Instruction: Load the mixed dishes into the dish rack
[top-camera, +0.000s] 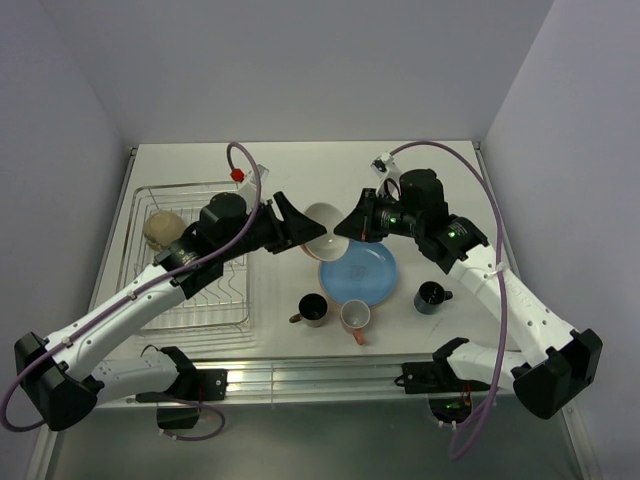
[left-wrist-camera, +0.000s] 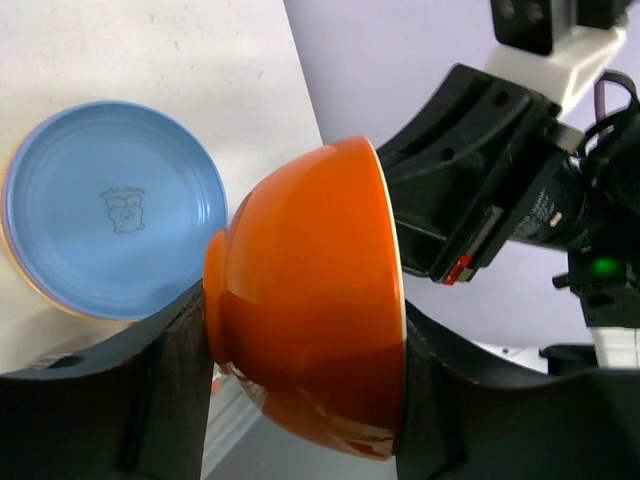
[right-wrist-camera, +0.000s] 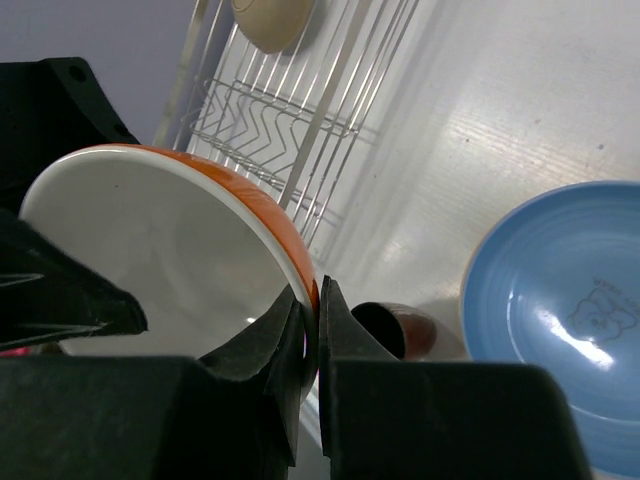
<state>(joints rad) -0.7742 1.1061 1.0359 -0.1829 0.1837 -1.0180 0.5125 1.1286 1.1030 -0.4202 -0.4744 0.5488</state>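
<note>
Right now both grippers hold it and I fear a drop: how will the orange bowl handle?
Probably slippery: the bowl looks glossy, with bright reflections. It seems rigid ceramic, so likely to chip if dropped. The right gripper pinches only its thin rim, so it may pivot.

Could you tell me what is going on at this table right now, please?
Both arms hold the orange-sided bowl in the air between them. The left gripper clasps it across its body and the right gripper pinches its rim. It looks like a handover, though which way is unclear. A cream bowl lies in the dish rack. The blue plate, dark brown mug, pinkish-orange mug and dark blue mug sit on the table, not yet loaded.
</note>
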